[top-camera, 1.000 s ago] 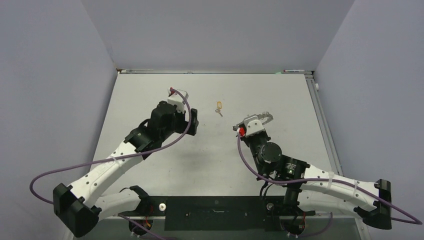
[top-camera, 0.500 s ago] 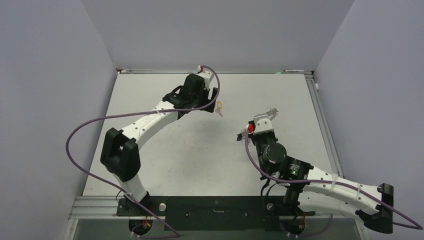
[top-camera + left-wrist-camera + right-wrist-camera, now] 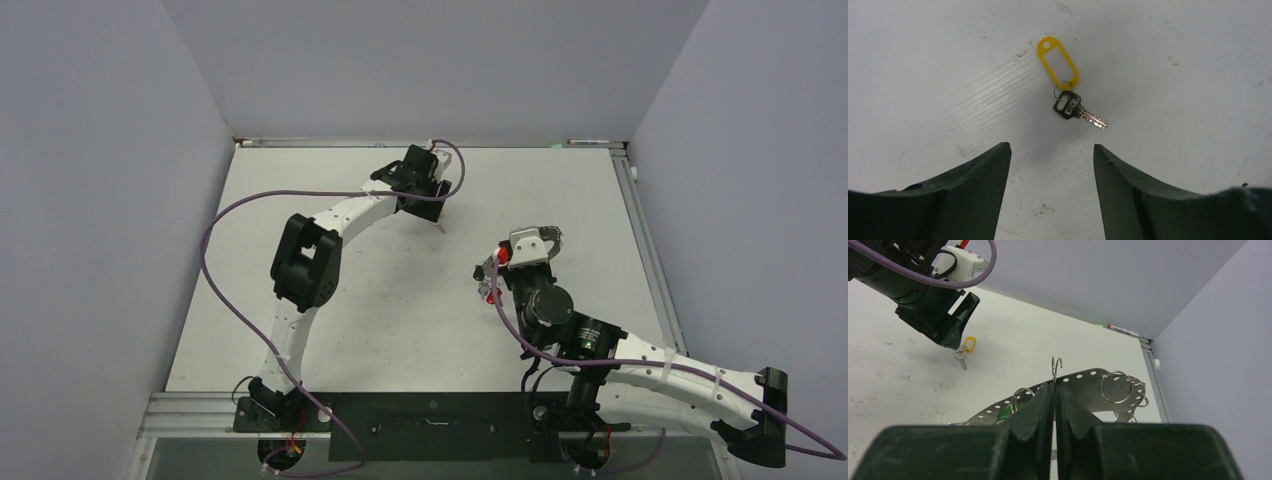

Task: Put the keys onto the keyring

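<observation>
A silver key (image 3: 1075, 111) with a yellow tag (image 3: 1058, 62) lies flat on the white table. My left gripper (image 3: 1051, 146) is open and empty, hovering just above and short of it; in the top view the gripper (image 3: 436, 203) covers most of the key (image 3: 441, 226). My right gripper (image 3: 1054, 387) is shut on the thin wire of the keyring (image 3: 1054, 369), whose hooked open end points up. Behind it hangs a perforated metal band (image 3: 1083, 385) with small rings and a green tag (image 3: 1007, 412). In the top view the right gripper (image 3: 541, 241) holds this above the table.
The left gripper and its purple cable (image 3: 990, 255) show at the top left of the right wrist view. The table's right rail (image 3: 640, 230) and the back wall are in the background, well away from the right gripper. The table surface (image 3: 948, 75) has scuff marks.
My left arm has stretched far forward and to the right, ending over the yellow-tagged key. My right gripper has shifted slightly right with the keyring in it.
</observation>
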`<state>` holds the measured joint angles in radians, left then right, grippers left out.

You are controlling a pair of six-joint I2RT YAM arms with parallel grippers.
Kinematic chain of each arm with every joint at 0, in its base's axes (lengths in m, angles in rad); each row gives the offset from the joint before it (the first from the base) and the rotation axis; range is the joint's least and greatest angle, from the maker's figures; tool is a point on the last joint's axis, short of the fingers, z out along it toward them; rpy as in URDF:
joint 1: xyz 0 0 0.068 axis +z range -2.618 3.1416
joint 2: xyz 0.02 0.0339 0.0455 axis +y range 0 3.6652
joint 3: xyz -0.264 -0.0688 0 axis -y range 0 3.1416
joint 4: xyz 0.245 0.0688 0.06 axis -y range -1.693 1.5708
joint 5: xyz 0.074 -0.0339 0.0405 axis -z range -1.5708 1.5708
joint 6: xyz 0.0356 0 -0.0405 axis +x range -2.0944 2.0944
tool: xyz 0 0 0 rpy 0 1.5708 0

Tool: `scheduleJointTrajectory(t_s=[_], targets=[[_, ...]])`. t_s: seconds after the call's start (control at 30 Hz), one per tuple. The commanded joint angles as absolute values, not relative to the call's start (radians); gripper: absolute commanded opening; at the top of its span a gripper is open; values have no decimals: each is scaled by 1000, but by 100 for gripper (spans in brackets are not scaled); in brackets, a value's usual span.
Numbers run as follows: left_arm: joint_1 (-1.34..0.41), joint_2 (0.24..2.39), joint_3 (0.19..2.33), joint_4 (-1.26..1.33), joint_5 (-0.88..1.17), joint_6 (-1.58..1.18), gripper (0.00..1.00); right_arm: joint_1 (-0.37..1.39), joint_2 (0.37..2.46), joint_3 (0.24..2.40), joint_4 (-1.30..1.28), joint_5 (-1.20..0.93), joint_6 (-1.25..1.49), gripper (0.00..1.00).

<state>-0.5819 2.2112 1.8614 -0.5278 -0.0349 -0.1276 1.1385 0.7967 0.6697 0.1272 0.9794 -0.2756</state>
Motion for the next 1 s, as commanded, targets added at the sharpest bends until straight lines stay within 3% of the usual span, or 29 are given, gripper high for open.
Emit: scheduleJointTrajectory(t_s=[0.0, 0.33, 0.8, 0.97], targets=[[-571, 2241, 1960, -542, 0, -101, 57, 1132, 796, 675, 167, 983, -274, 5], [-569, 2360, 2063, -549, 32, -117, 45, 1134, 795, 678, 157, 962, -265, 5], [-563, 2461, 2158, -544, 15, -145, 38, 1142, 791, 678, 153, 951, -264, 5], [-562, 2482, 2170, -544, 14, -152, 30, 1144, 793, 678, 154, 950, -265, 5]])
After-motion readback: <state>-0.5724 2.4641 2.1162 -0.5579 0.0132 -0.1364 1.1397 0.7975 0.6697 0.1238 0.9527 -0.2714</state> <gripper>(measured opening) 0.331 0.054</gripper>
